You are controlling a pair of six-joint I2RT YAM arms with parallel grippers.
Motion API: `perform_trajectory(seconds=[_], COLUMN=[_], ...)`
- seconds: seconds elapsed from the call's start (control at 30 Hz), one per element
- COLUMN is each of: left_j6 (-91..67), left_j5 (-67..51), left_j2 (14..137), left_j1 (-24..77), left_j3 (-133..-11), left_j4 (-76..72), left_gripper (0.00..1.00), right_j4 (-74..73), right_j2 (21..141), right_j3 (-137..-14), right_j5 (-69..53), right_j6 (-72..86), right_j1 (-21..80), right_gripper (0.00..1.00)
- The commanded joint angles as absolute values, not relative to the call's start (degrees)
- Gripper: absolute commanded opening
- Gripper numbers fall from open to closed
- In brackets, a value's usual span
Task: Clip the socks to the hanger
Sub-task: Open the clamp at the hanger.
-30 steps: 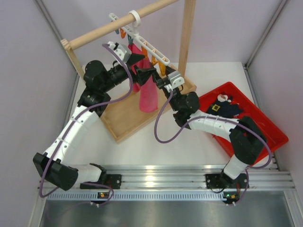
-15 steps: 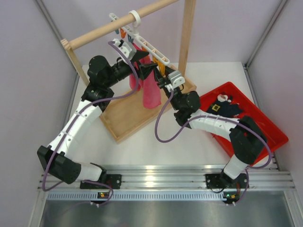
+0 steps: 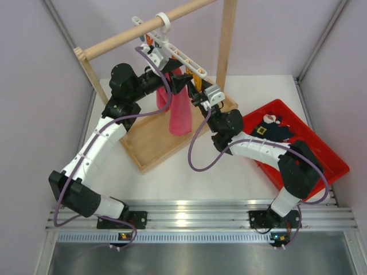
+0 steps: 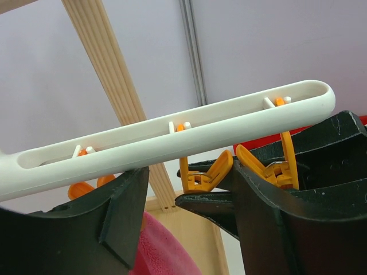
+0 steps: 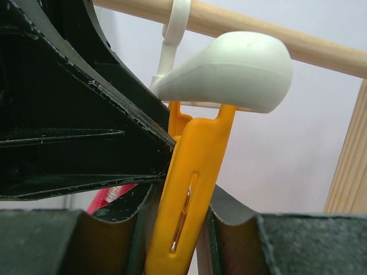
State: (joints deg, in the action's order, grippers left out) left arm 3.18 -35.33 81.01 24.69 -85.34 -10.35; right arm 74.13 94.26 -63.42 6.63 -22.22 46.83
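The white hanger (image 3: 182, 57) hangs by its ring hook (image 3: 163, 22) from the wooden rail; it has orange clips under it. My right gripper (image 3: 195, 87) is shut on the end orange clip (image 5: 192, 200), one finger on each side of it, just under the bar's rounded end (image 5: 229, 71). My left gripper (image 3: 174, 77) is open right under the bar (image 4: 172, 134). Its fingers (image 4: 86, 229) straddle another orange clip (image 4: 203, 172) and hold nothing. The dark socks (image 3: 274, 129) lie in the red tray (image 3: 321, 149) at the right.
A long pink cloth (image 3: 179, 112) hangs from the hanger behind the left gripper. The wooden rail frame (image 3: 172, 20), its upright post (image 3: 226, 40) and its base board (image 3: 155, 140) surround the hanger. Both arms crowd together at the bar.
My left arm has moved only a little, keeping its open gripper under the hanger bar. The right gripper has stayed on the clip.
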Motion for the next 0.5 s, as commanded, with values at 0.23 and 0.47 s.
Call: perform_trajectory(seconds=[0.23,0.47], left_j6=[0.3,-6.2], left_j5=[-34.5,-34.1], left_j2=[81.5,80.4], left_j1=[25.3,25.3], left_j3=[-86.4,-83.1], left_j4=[-16.5,-20.8], left_gripper=[0.57,0.38], right_j4=[98.0,98.0], right_j2=[93.3,92.3], right_j3=[-64.2,-62.7], right_j5=[4.3,4.5], right_j6=[-20.3,-20.1], right_j1=[46.4,46.5], right_gripper=[0.25,0.31])
